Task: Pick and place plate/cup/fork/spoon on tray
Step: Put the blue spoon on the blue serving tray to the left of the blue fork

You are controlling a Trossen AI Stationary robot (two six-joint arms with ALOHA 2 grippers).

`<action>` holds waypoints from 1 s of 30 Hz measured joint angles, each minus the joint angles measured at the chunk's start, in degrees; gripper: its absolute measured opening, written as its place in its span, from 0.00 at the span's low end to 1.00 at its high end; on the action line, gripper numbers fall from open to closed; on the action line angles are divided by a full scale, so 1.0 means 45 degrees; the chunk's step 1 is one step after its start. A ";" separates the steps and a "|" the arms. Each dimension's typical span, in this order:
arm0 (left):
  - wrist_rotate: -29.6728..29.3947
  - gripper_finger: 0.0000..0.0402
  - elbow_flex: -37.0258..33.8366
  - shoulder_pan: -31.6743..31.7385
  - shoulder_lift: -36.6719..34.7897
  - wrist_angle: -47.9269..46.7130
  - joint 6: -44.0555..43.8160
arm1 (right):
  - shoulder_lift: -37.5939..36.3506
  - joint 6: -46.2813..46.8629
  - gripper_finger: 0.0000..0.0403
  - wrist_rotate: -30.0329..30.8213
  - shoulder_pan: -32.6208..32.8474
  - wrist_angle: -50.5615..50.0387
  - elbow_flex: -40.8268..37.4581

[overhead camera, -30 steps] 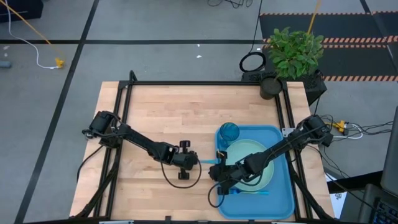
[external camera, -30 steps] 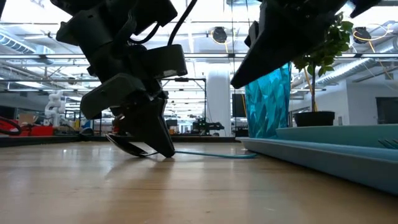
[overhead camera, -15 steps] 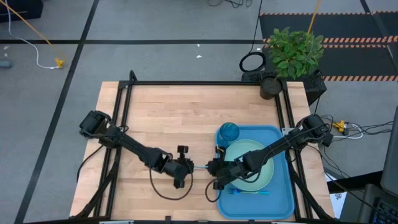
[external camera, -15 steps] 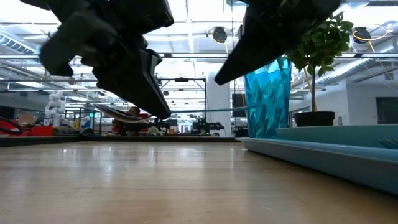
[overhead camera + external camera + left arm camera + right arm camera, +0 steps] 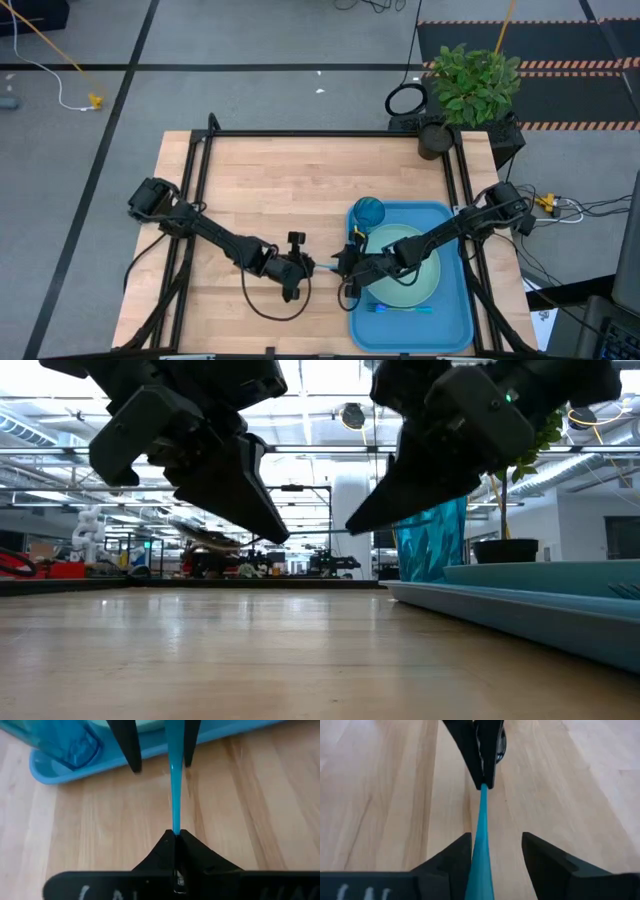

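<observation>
Spoon (image 5: pixel 174 795), a slim utensil with a light blue handle, hangs above the wood table (image 5: pixel 260 180) between both grippers, just beside the bright blue rectangular plastic tray (image 5: pixel 455 318). Left gripper (image 5: pixel 175 836) is clamped on one end; right gripper (image 5: pixel 496 851) stands spread around the other, apparently mid-handover. Farther in, the small fork (image 5: pixel 402 309), pale mint-green round plate (image 5: pixel 420 285) and teal translucent cup (image 5: pixel 368 212) already sit on the tray, so only this piece seems left.
</observation>
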 joint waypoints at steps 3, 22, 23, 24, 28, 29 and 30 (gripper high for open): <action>-0.0006 0.03 0.0000 0.0000 0.0000 0.0055 0.0006 | 0.0005 -0.0032 0.42 -0.0369 -0.0084 0.0549 -0.0259; -0.0026 0.02 0.0019 0.0000 -0.0019 0.0557 0.0236 | 0.0015 -0.0423 0.29 -0.0690 -0.0075 0.0950 -0.0288; -0.0032 0.02 0.0019 0.0000 -0.0019 0.0569 0.0238 | 0.0015 -0.0423 0.26 -0.0694 -0.0071 0.0940 -0.0288; -0.0041 0.02 0.0019 0.0000 -0.0019 0.0596 0.0235 | 0.0015 -0.0423 0.24 -0.0699 -0.0071 0.0940 -0.0288; -0.0045 0.04 0.0019 0.0010 -0.0019 0.0642 0.0233 | 0.0015 -0.0442 0.14 -0.0716 -0.0071 0.0943 -0.0288; -0.0040 0.04 0.0019 0.0010 -0.0019 0.0642 0.0217 | 0.0015 -0.0470 0.11 -0.0688 -0.0071 0.0933 -0.0288; -0.0041 0.04 0.0019 0.0009 -0.0019 0.0642 0.0186 | 0.0015 -0.0495 0.09 -0.0638 -0.0071 0.0926 -0.0288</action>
